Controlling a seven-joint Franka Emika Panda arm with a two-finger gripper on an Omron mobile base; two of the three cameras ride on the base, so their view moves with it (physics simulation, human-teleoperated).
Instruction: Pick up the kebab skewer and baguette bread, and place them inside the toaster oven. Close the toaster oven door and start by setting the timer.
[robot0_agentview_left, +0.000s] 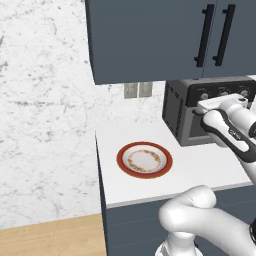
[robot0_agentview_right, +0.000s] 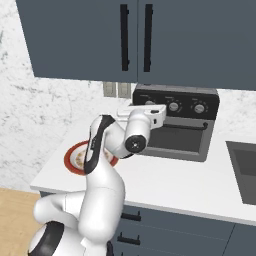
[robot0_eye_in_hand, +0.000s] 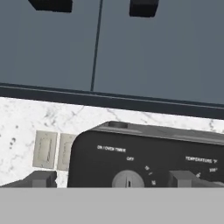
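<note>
The toaster oven stands at the back of the white counter, and its glass toaster oven door is shut, with the bar handle across its top. My gripper hovers open right in front of the oven's top panel. Its two fingertips stand on either side of the left timer knob, apart from it. My white hand covers the left end of that panel in the right base view. The oven also sits behind my hand in the left base view. The kebab skewer and baguette bread are out of view.
An empty red-rimmed plate lies on the counter left of the oven. Dark upper cabinets hang low over the oven. Wall outlets sit behind, and a sink lies to the right.
</note>
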